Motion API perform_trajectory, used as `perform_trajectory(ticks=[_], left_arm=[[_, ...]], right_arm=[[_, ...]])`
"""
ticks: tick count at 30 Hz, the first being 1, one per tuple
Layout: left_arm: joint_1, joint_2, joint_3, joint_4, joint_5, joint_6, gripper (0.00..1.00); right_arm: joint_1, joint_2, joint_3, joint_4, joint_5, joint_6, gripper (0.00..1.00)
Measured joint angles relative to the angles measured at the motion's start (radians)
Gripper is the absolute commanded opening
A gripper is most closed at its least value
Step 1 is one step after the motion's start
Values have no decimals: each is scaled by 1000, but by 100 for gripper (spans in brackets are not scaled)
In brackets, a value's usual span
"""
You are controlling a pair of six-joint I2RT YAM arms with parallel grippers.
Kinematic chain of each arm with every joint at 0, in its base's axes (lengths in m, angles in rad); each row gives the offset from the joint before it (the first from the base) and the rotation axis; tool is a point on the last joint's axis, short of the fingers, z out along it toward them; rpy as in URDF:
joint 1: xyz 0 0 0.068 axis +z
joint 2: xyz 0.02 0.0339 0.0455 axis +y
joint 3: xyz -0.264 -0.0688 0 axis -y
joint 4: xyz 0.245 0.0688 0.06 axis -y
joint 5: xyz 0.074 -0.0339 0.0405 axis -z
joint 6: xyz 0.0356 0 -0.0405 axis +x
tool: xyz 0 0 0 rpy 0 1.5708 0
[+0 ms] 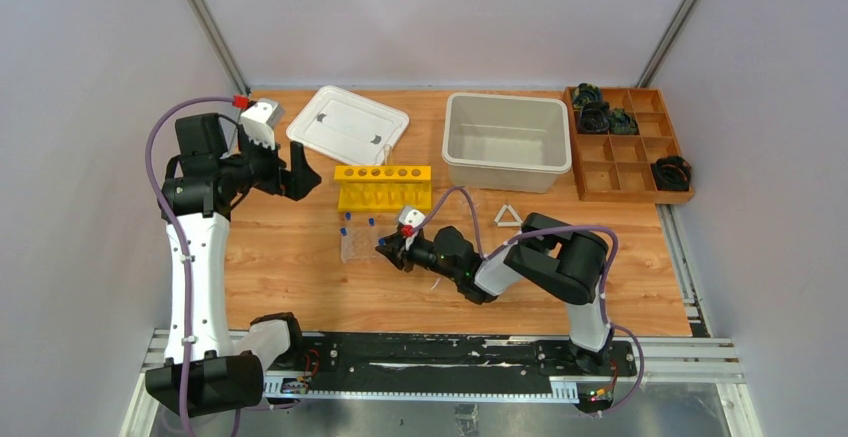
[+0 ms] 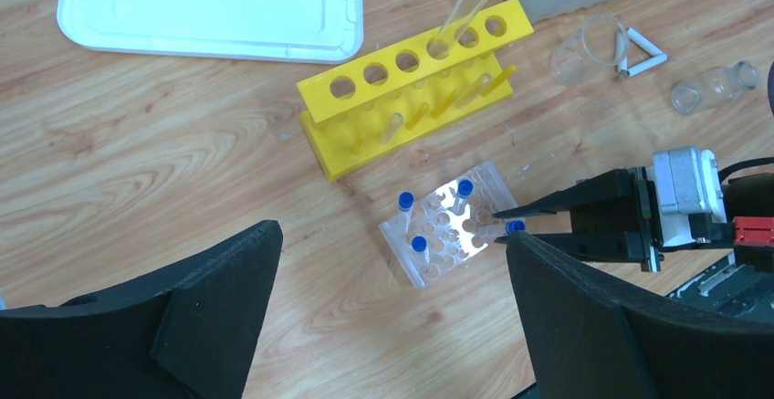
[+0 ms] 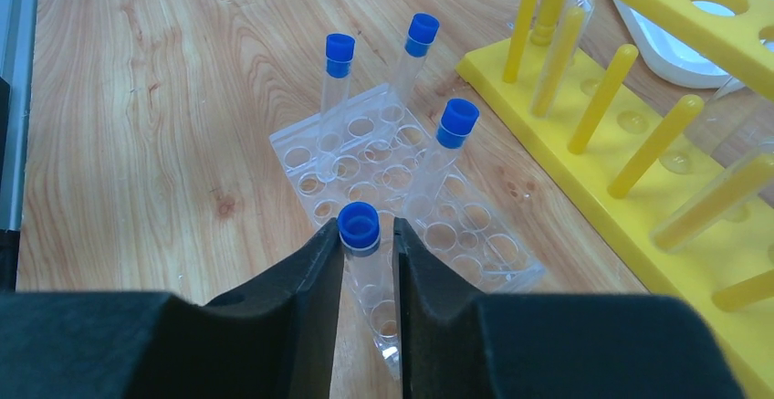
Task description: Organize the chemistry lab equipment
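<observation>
A clear tube rack (image 1: pixel 354 244) lies on the wooden table in front of the yellow tube rack (image 1: pixel 384 187). Three blue-capped tubes (image 3: pixel 339 52) stand in the clear rack (image 3: pixel 383 157). My right gripper (image 3: pixel 365 227) is opening around a fourth blue-capped tube (image 3: pixel 359 225) at the rack's near edge. It also shows in the top view (image 1: pixel 386 250). My left gripper (image 1: pixel 285 179) is open and empty, high over the table's left. A long clear test tube (image 2: pixel 461 11) leans in the yellow rack (image 2: pixel 415 79). A white triangle (image 1: pixel 508 217) lies to the right.
A white bin (image 1: pixel 507 142) stands at the back, its lid (image 1: pixel 347 125) to the left. A brown compartment tray (image 1: pixel 625 142) with black parts sits at back right. A glass beaker (image 2: pixel 589 47) and a small glass bottle (image 2: pixel 712 89) lie near the triangle (image 2: pixel 643 52).
</observation>
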Motion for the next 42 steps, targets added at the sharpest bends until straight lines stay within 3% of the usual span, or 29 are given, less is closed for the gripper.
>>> perform_trajectory(ticks=[4, 9, 15, 17, 19, 21, 23, 25, 28, 30, 34, 35, 42], left_arm=[[0, 0, 2, 0, 0, 0, 100], [0, 0, 5, -1, 0, 0, 100], [0, 0, 29, -1, 0, 0, 100], [0, 0, 36, 0, 2, 0, 100], [0, 0, 41, 0, 4, 0, 100], [0, 0, 43, -1, 5, -1, 100], [0, 0, 49, -1, 6, -4, 100], [0, 0, 55, 0, 8, -5, 100], [0, 0, 59, 0, 9, -8, 100], [0, 0, 60, 0, 11, -8, 100], [0, -5, 59, 0, 12, -8, 100], [0, -7, 59, 0, 13, -8, 100], [0, -19, 59, 0, 24, -8, 100]], right_arm=[[0, 0, -9, 28, -6, -14, 40], [0, -23, -26, 34, -10, -41, 43], [0, -195, -31, -108, -2, -81, 47], [0, -278, -28, -184, 10, -90, 53], [-2, -366, 3, -323, 42, -89, 64], [-7, -433, 77, -497, 80, -69, 66], [-27, -468, 224, -743, 121, -42, 60], [-61, -467, 404, -983, 187, 3, 47], [-125, -467, 561, -1231, 247, 65, 37], [-170, -482, 579, -1339, 266, 112, 38], [-273, -531, 516, -1545, 289, 202, 61], [-293, -540, 496, -1575, 291, 216, 62], [-374, -510, 436, -1688, 281, 264, 48]])
